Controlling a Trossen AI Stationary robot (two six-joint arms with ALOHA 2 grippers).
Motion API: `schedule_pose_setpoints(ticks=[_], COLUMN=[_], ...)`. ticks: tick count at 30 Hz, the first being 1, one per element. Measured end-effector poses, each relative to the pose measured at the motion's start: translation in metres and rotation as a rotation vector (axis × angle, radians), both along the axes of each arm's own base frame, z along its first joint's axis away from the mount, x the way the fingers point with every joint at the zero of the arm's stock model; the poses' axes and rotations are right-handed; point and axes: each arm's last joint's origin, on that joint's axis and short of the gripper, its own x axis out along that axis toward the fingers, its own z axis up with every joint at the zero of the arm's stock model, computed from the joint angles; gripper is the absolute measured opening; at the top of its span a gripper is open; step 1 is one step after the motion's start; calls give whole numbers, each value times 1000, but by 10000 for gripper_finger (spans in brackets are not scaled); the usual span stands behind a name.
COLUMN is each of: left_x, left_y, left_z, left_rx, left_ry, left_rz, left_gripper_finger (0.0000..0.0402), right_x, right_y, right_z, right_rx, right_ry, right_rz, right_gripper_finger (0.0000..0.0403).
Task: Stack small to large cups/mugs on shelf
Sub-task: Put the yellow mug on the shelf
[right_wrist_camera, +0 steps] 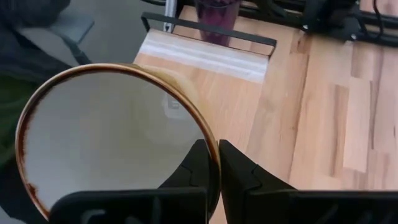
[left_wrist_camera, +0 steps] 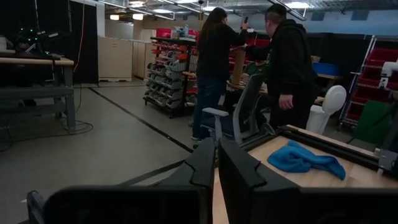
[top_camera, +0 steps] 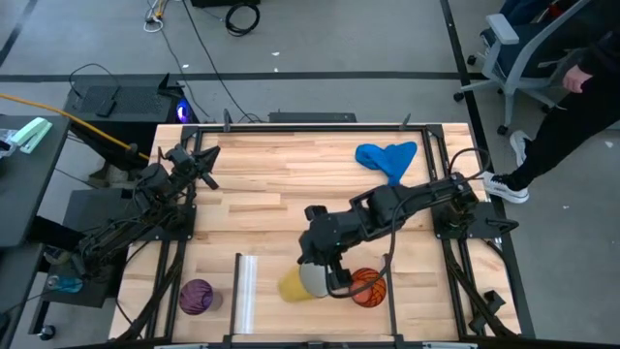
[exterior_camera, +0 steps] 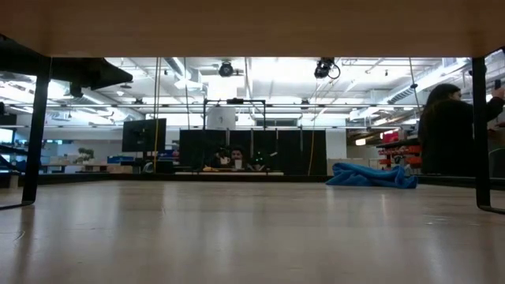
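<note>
Right gripper [top_camera: 325, 276]: over the front of the table, between the pale upright strip and the thin dark post; jaws pinch the rim of the yellow mug, one finger inside, one outside (plain in the right wrist view).
Yellow mug [right_wrist_camera: 112, 137]: held tilted, mouth toward the wrist camera, brown-edged rim; in the high view it sits just beside the orange cup.
Orange cup [top_camera: 367, 287]: on the shelf [top_camera: 271, 262] area, next to the dark post [top_camera: 390, 281]; whether the mug touches it, cannot tell.
Purple cup [top_camera: 197, 296]: alone at the front left, on the far side of the pale strip [top_camera: 244, 289], well apart from the other two.
Left gripper [left_wrist_camera: 216, 163]: parked high at the left rear edge of the table, jaws nearly together, holding nothing.
Blue cloth [top_camera: 387, 158]: rear right of the table, not part of the job.
Progress: judged early to middle; no cup is nested in another yet.
Remaining: likely set the mug with the orange cup, then fetch the purple one.
</note>
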Motion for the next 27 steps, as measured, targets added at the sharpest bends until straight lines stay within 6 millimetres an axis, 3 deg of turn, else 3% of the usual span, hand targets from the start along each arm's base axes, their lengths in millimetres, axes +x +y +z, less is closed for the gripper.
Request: schedule_pose_setpoints(ticks=[15, 19, 27], left_x=[0, 0, 0], left_y=[0, 0, 0], left_z=[0, 0, 0], left_rx=[6, 7, 4], left_ry=[7, 9, 8], left_rz=[1, 1, 1], left_gripper_finger=[26, 24, 27], right_x=[16, 15, 20], right_y=[-5, -7, -42], right_z=[-21, -18, -16], right_rx=[-79, -123, -150], right_ry=[40, 21, 38], right_rz=[118, 151, 122], right_gripper_finger=[15, 15, 15])
